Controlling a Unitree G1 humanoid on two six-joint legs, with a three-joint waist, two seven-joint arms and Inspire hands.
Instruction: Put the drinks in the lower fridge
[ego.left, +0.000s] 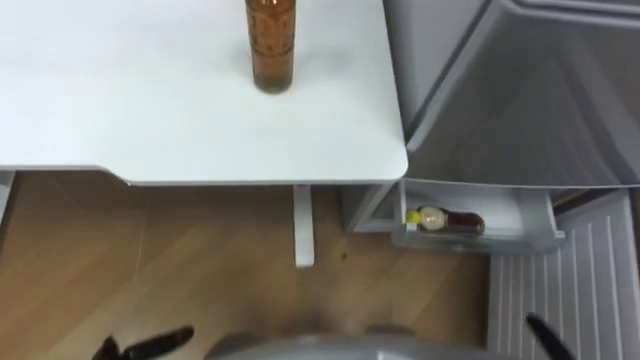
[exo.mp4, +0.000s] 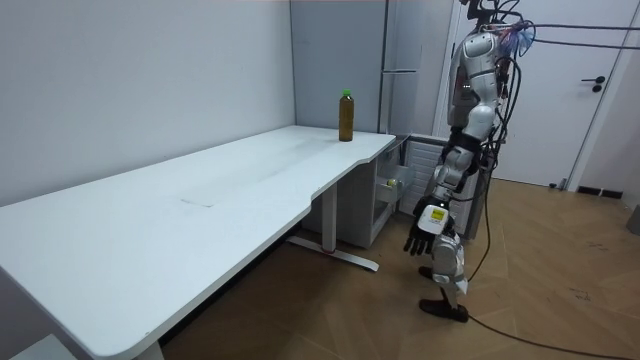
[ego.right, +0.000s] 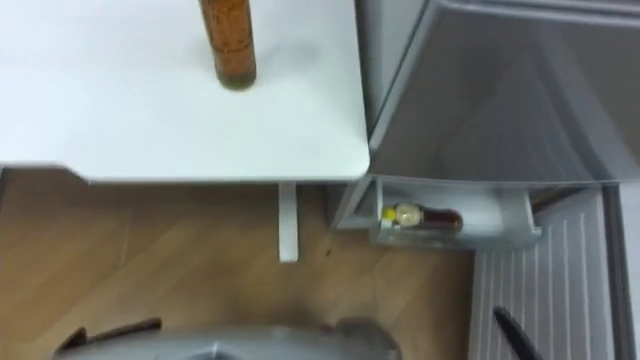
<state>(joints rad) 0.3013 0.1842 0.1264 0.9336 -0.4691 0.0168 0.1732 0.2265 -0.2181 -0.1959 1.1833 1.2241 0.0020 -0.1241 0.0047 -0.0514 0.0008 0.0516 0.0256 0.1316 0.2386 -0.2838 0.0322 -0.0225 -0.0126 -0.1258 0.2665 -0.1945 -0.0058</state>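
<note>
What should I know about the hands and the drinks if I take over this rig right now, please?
Left hand: open, low, holding nothing.
Right hand: open, low beside the fridge door, nothing seen in it.
Done: the yellow-capped bottle lies on its side in a bin of the open lower fridge.
Left: the brown bottle stands upright on the white table, near the corner next to the fridge, with no hand on it. It has yet to be picked up and placed in the lower fridge.
</note>
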